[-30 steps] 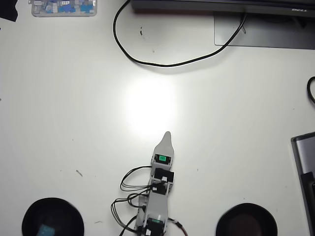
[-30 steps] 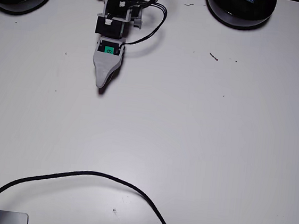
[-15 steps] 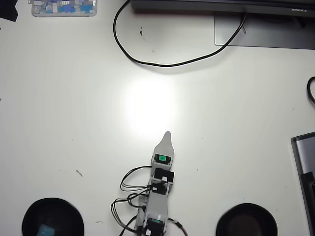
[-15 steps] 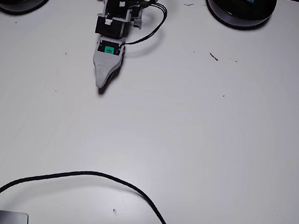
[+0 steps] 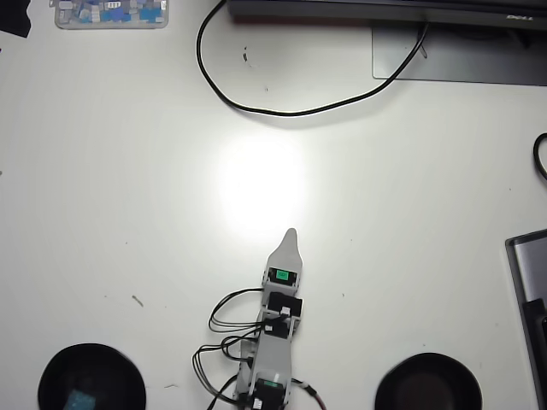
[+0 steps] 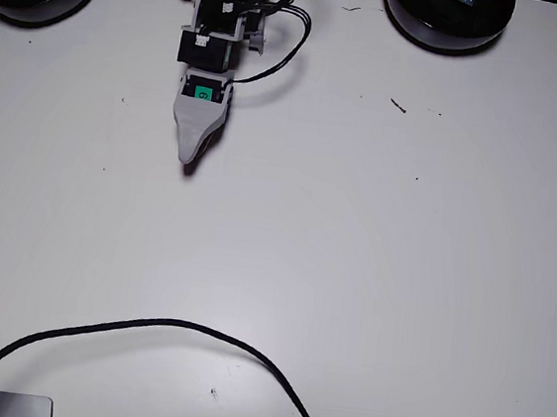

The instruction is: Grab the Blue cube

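One Blue cube (image 5: pixel 82 400) sits inside a black bowl (image 5: pixel 51 371), likely light and rigid: grip opposite flat sides; gripper (image 5: pixel 291 232) finger state cannot be determined.

We are seeing a white tabletop (image 5: pixel 128 213), a pale grey end effector (image 5: pixel 291 233) wearing a green label, a teal-blue Blue cube (image 5: pixel 81 400) in a black bowl (image 5: pixel 51 376) at seven o'clock, and a black cable (image 5: pixel 256 108).
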